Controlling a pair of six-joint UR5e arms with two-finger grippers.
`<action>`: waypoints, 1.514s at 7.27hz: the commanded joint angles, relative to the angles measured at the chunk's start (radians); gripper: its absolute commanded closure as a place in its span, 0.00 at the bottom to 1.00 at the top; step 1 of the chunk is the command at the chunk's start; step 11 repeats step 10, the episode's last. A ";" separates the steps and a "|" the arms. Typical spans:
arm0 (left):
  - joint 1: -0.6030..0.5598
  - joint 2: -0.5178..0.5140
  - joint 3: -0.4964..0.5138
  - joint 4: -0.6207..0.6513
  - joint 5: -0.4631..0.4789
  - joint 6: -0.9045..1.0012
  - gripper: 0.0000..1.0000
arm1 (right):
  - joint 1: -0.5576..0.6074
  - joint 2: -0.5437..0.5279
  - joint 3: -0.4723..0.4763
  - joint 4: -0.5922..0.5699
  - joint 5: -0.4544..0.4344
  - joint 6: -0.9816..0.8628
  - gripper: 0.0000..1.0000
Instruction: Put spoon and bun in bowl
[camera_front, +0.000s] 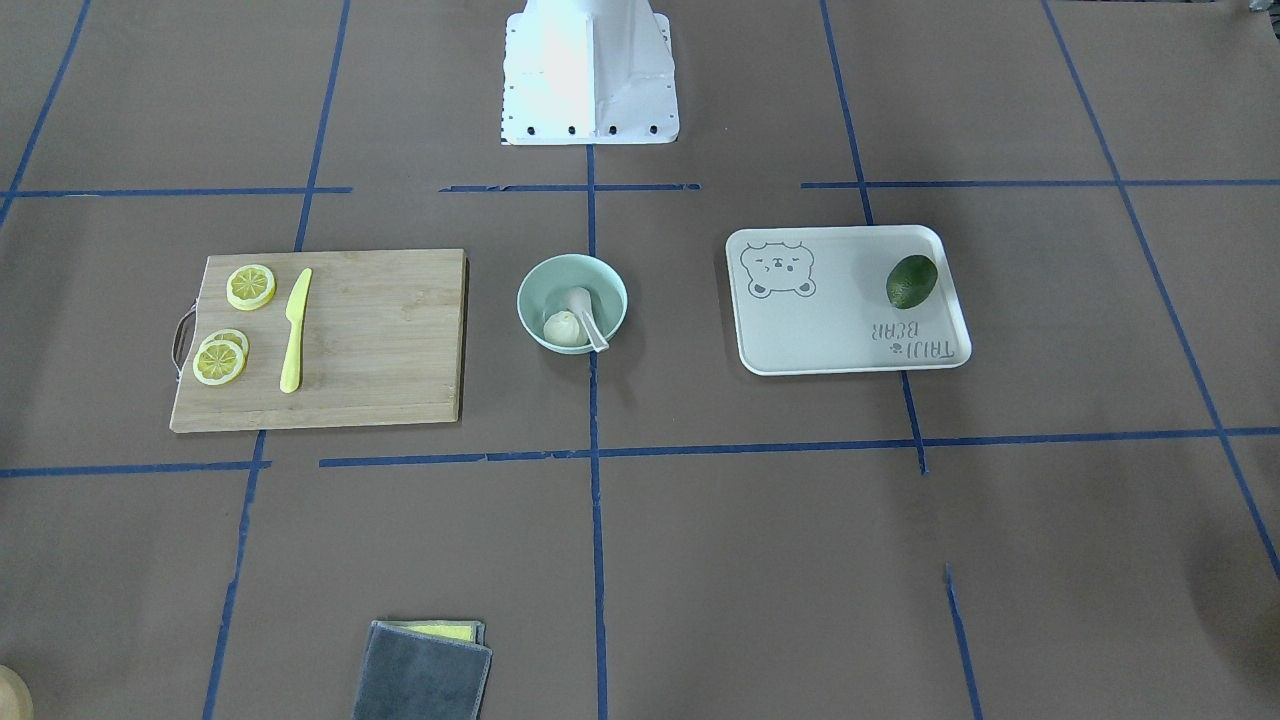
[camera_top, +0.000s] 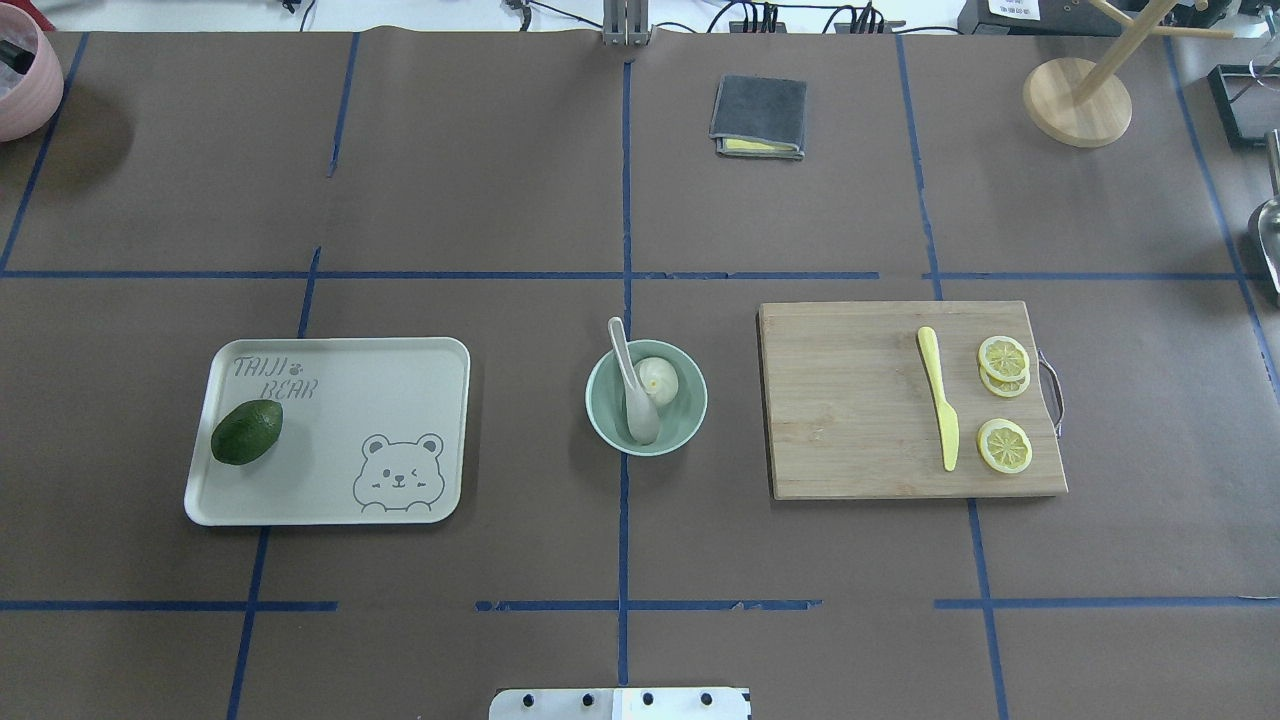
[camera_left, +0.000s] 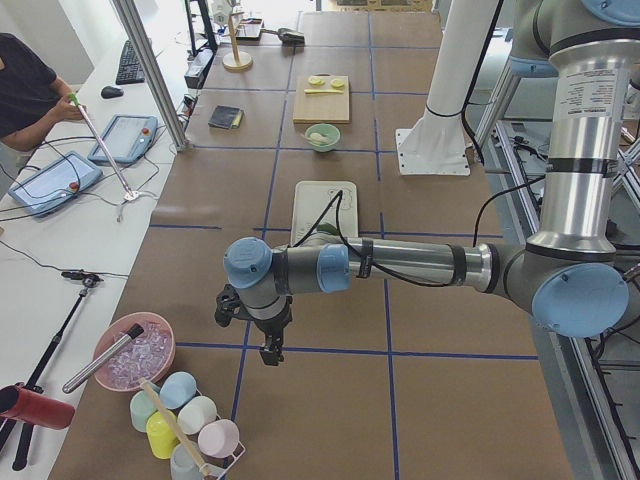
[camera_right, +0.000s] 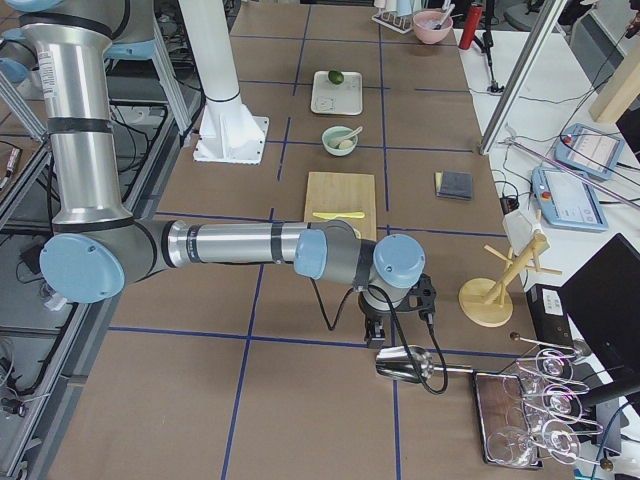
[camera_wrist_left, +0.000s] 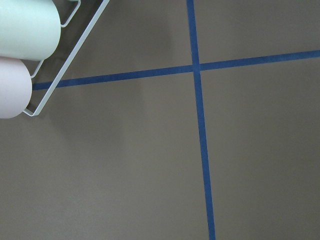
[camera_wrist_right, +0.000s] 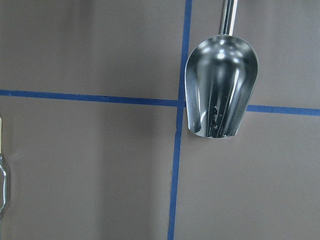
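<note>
both spoon (camera_top: 637, 392) and bun (camera_top: 658, 376) lie in the bowl (camera_top: 676, 431); whether left gripper (camera_left: 270, 352) or right gripper (camera_right: 377, 338) is clenched cannot be told.

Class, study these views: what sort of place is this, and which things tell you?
Probably a robotics lab staged as a kitchen: a robot arm over a tape-gridded table, a teach pendant alongside, and props like the bowl holding a spoon and bun.

L hand (camera_left: 270, 350) and R hand (camera_right: 378, 335) show only in side views, too small: jaws apart or closed, cannot tell. Cloth (camera_front: 425, 672) is cut by btm edge. Scoop (camera_wrist_right: 221, 92) handle is cut by top edge. Bowl (camera_left: 320, 143) contents too small in left view.
</note>
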 joint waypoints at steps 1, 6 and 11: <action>0.000 0.002 -0.007 -0.001 0.000 -0.005 0.00 | 0.011 -0.008 -0.107 0.144 0.006 0.040 0.00; 0.000 0.004 -0.005 -0.001 0.000 -0.005 0.00 | 0.011 -0.010 -0.084 0.156 0.003 0.065 0.00; 0.002 0.002 -0.011 -0.001 0.000 -0.003 0.00 | 0.011 -0.010 -0.069 0.155 0.008 0.065 0.00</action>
